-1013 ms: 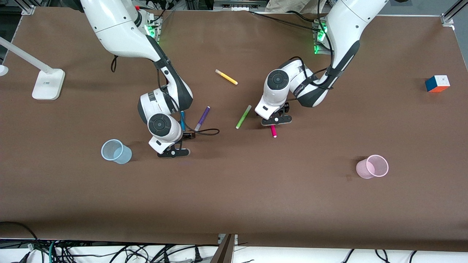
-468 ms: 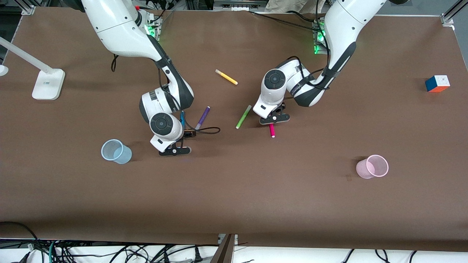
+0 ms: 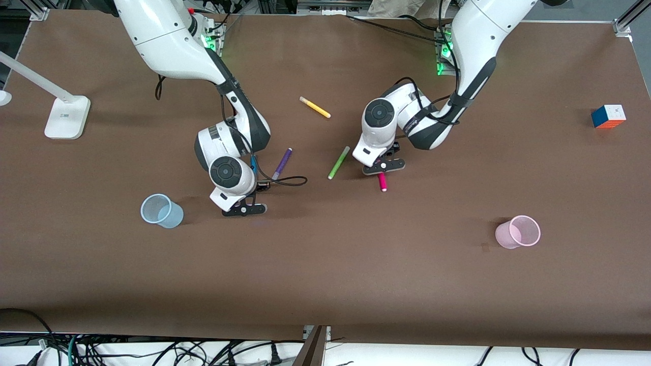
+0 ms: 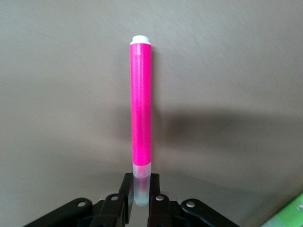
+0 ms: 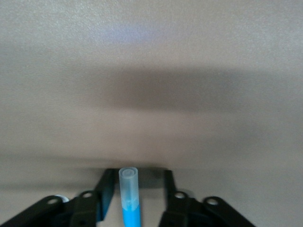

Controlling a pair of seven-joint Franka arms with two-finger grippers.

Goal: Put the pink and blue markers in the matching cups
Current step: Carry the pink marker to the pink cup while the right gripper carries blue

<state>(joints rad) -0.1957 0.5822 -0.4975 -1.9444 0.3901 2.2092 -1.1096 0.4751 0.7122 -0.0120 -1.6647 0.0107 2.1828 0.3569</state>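
The pink marker [image 3: 381, 182] lies mid-table, its pale cap pinched in my left gripper [image 3: 382, 166]. In the left wrist view the left gripper [image 4: 140, 182] is shut on the cap and the pink marker [image 4: 141, 104] sticks straight out from it. The blue marker [image 3: 253, 165] is mostly hidden under my right arm. My right gripper [image 3: 244, 209] is low over the table beside the pale blue cup [image 3: 161, 210]. In the right wrist view the right gripper [image 5: 137, 177] is open, and the blue marker [image 5: 129, 208] sits between its fingers with gaps on both sides. The pale pink cup [image 3: 519, 232] stands toward the left arm's end.
A purple marker [image 3: 282, 163], a green marker [image 3: 338, 162] and a yellow marker [image 3: 315, 107] lie between the arms. A black cable loop [image 3: 290, 182] trails from the right wrist. A colour cube [image 3: 608, 116] and a white lamp base [image 3: 66, 117] sit at the table's two ends.
The right gripper has edged slightly toward the arm bases, covering more of the blue marker. The left gripper and the pink marker have shifted only a little.
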